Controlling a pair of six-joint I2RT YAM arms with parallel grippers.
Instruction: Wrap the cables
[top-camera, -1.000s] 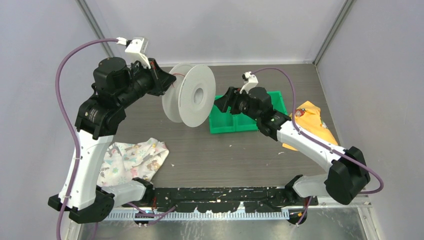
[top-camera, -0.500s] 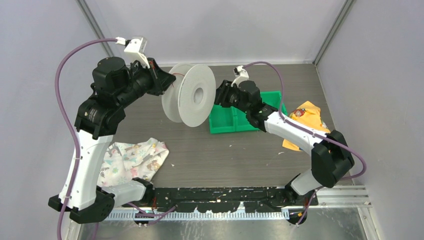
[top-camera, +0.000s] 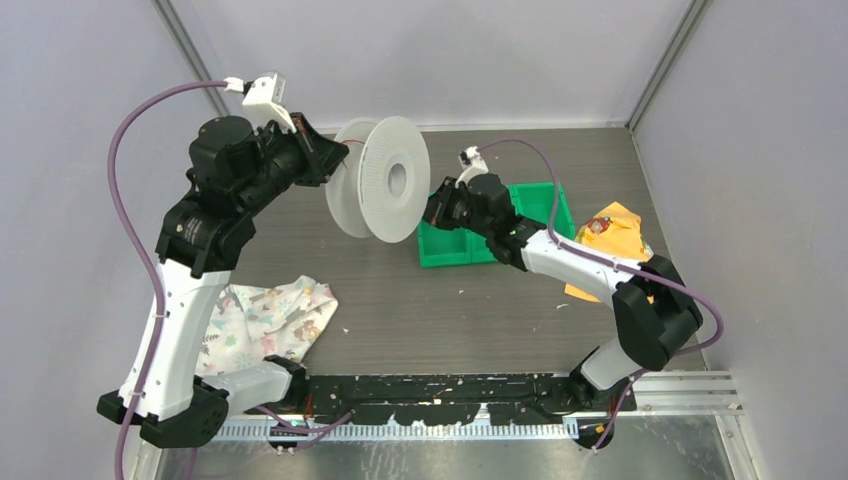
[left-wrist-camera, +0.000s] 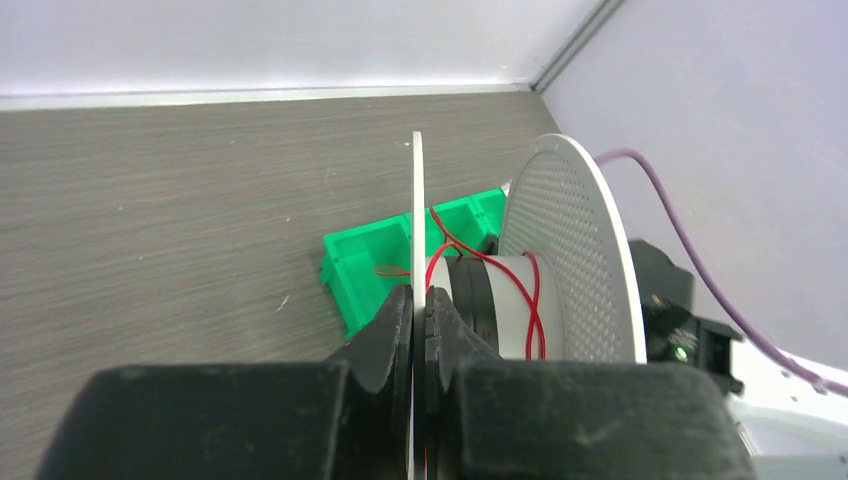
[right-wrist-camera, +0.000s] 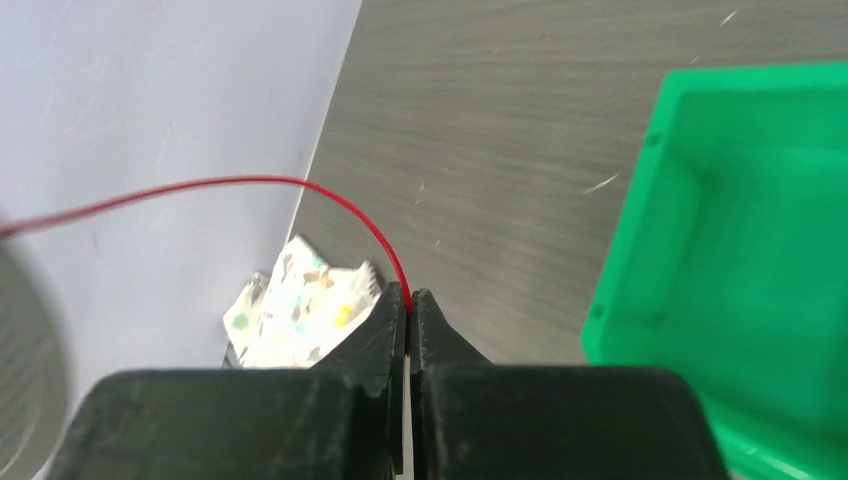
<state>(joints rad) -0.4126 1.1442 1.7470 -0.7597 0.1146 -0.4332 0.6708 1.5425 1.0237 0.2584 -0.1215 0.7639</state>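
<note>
Swinging in from the bin side, the right gripper has closed the gap to the big white plastic spool with perforated flanges and snapped its jaws together, while the left arm has tipped the spool up a touch. From the top camera, the spool hangs clear of the grey wood-grain table, with the left gripper at its far-left flange and the right one just beside the near flange, above the green plastic bin. Over to the left wrist: the jaws are pinched tight on the thin edge of one flange, holding the spool aloft. The thin red cable crosses the pale hub in a few loose, slanting turns, and one strand trails off towards the bin. Right wrist now: fingertips pressed together on that red strand, which arcs up and away to the left towards the blurred spool rim, with a flower-print cloth on the table below. The step in hand looks like laying another turn on the hub. To do it well, I'd keep the strand lightly taut and guide it between the two flanges rather than over a rim. I'd hold the spool steady, and place each turn beside the last so those slack crossings don't slip off.
</note>
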